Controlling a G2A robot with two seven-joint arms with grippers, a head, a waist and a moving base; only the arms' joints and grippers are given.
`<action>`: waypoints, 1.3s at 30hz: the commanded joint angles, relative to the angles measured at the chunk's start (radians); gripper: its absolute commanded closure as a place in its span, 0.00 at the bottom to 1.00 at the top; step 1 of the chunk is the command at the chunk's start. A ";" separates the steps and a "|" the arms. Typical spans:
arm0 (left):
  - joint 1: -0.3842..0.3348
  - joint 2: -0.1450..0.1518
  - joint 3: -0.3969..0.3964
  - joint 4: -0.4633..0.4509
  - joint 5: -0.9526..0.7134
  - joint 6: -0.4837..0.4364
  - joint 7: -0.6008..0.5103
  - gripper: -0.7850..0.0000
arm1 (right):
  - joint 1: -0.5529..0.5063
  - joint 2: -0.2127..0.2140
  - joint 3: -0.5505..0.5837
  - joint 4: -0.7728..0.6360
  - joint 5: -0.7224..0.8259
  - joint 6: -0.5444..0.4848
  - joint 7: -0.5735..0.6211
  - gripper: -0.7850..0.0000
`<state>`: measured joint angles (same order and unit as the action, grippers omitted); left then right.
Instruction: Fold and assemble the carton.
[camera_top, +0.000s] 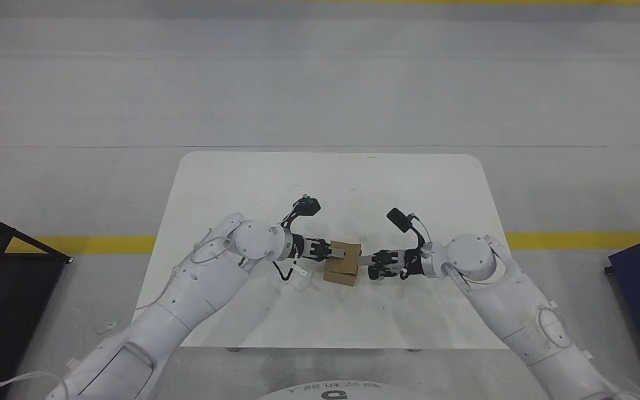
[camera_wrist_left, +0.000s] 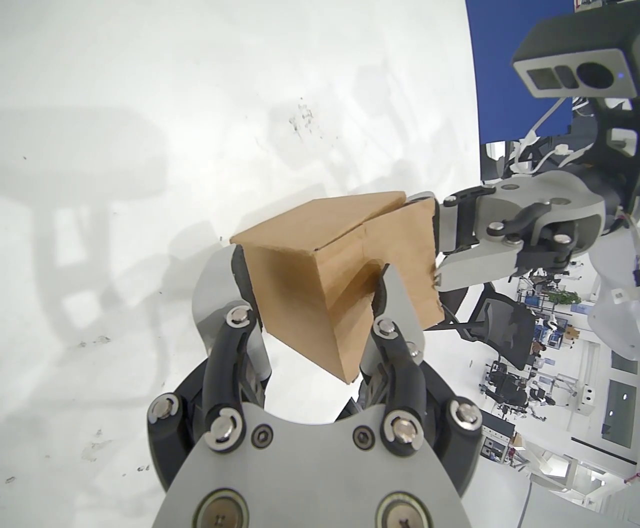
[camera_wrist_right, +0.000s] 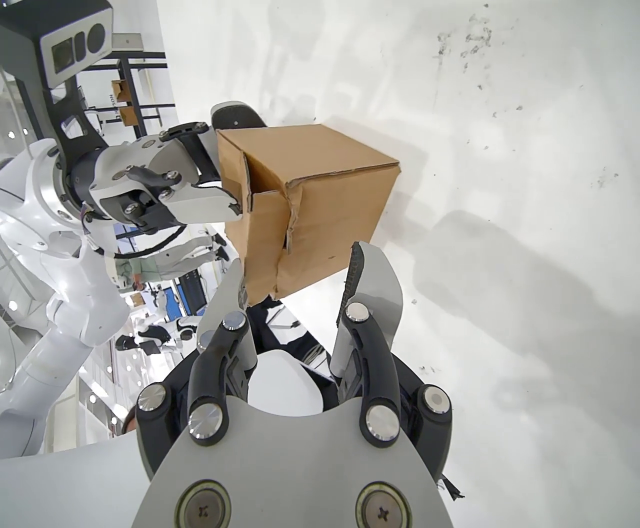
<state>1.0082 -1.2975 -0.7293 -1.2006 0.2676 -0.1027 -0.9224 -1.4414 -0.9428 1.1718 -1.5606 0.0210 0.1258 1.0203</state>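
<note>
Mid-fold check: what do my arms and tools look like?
Left arm and right arm: glossy white shells. Left tool and right tool: grey metal fingers, black pads, black linkages, silver rivets. A dark camera module tops each wrist; white cables beside the right one.

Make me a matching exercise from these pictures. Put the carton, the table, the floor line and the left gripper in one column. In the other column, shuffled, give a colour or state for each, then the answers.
Column one:
1. carton
2. table
3. floor line
4. left gripper

Column two:
A. yellow
B. white
C. brown
D. fingers closed on two sides of the carton

Pairs: 1-C, 2-B, 3-A, 4-D
</note>
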 joint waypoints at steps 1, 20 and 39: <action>0.001 0.000 -0.001 0.000 0.001 0.000 0.002 0.44 | 0.011 -0.001 -0.011 0.005 -0.008 0.023 0.004 0.52; 0.002 -0.001 -0.003 0.004 0.002 -0.001 0.002 0.45 | 0.047 -0.007 -0.022 0.045 0.025 0.062 -0.023 0.51; 0.002 -0.003 -0.002 0.005 0.007 0.000 -0.006 0.44 | 0.119 -0.025 -0.082 0.100 0.025 0.145 -0.053 0.53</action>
<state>1.0106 -1.3000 -0.7317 -1.1956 0.2745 -0.1031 -0.9286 -1.3326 -0.9655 1.0996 -1.4683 0.0527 0.2429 0.9719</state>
